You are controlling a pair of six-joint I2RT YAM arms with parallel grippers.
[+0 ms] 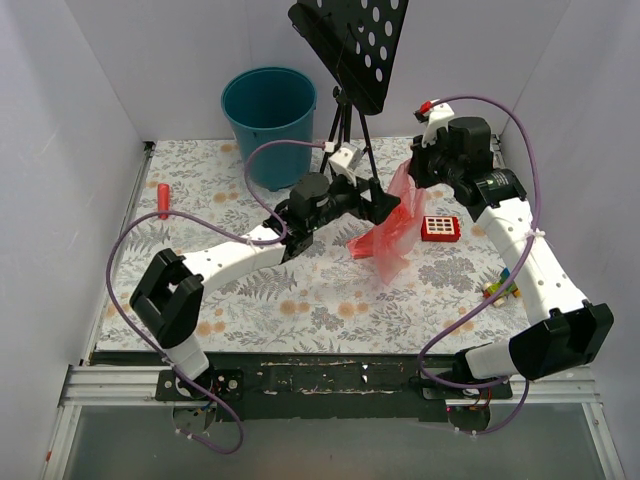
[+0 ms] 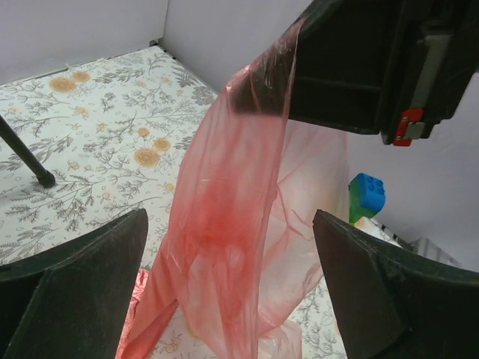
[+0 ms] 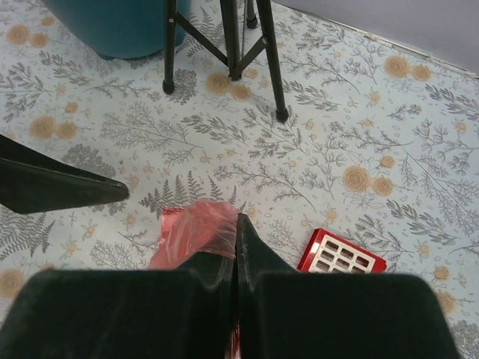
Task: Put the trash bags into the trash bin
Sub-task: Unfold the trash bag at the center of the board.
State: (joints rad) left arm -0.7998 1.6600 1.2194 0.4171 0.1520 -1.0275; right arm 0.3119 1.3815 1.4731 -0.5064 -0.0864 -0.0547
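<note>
White walls box in a floral-print table. The trash bag hangs from the right gripper, which is clenched on its top edge. The bag's long axis runs nearly upright, and its crumpled lower end trails onto the table toward the near side. The left gripper is spread wide, one finger on either side of the film. The trash bin stands upright at the far side, mouth up, well apart from the bag. A black tripod stand rises between them. A red square toy lies just right of the bag, and a red cylinder lies near the left edge.
</note>
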